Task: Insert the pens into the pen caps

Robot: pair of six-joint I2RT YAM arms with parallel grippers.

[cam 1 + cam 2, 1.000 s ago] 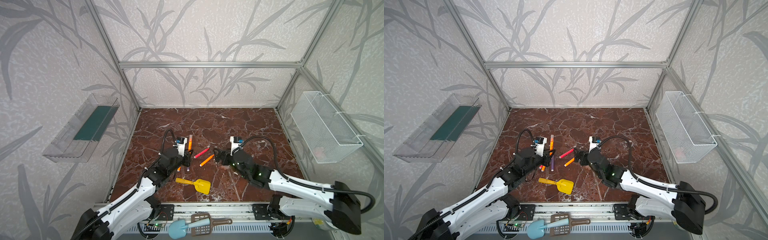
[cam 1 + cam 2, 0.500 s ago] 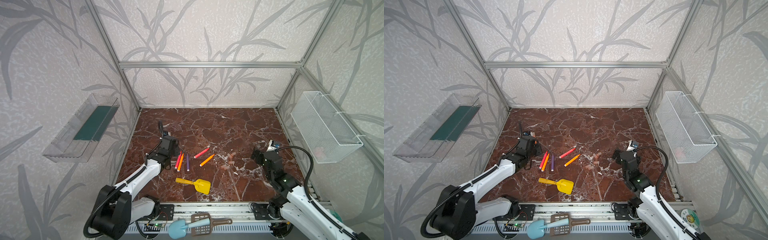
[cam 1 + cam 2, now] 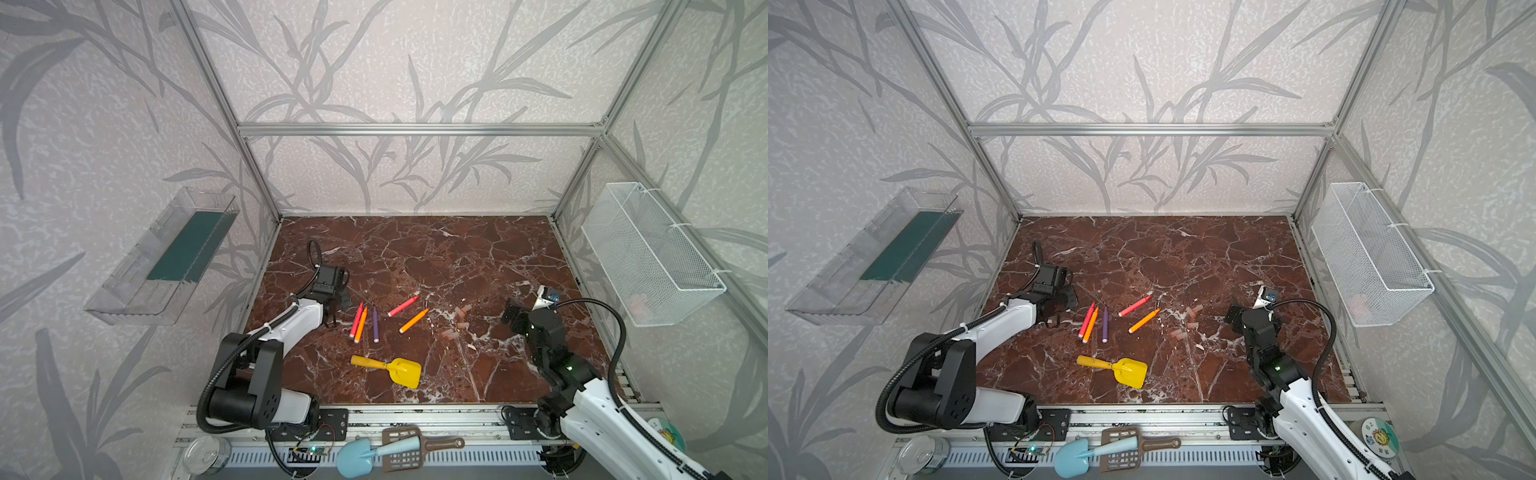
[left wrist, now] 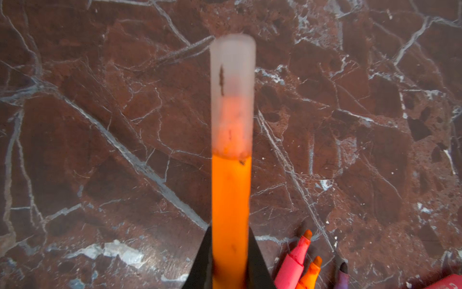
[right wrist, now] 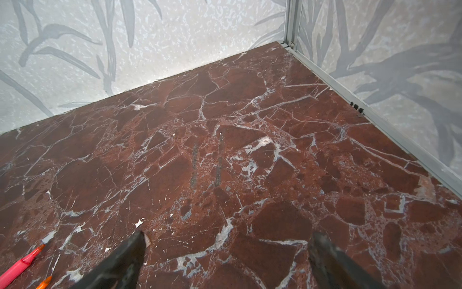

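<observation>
My left gripper (image 4: 230, 232) is shut on an orange pen (image 4: 231, 200) whose tip sits inside a translucent pen cap (image 4: 232, 95). In both top views this gripper (image 3: 334, 301) stands left of the loose pens. Those are a red-pink (image 3: 356, 319), an orange (image 3: 362, 325) and a purple pen (image 3: 375, 324) side by side, then another red-pink (image 3: 403, 305) and orange one (image 3: 413, 320). Three loose pen caps (image 3: 462, 309) lie right of them. My right gripper (image 5: 228, 236) is open and empty above bare marble, right of the caps (image 3: 1233, 313).
A yellow toy shovel (image 3: 390, 370) lies near the front middle of the marble floor (image 3: 457, 257). A wire basket (image 3: 648, 257) hangs on the right wall and a clear tray (image 3: 166, 257) on the left wall. A blue scoop (image 3: 357, 455) rests on the front rail.
Both grippers have drawn apart from the middle. The left went back to the left with the capped orange pen. The right, open, went back to the right.
</observation>
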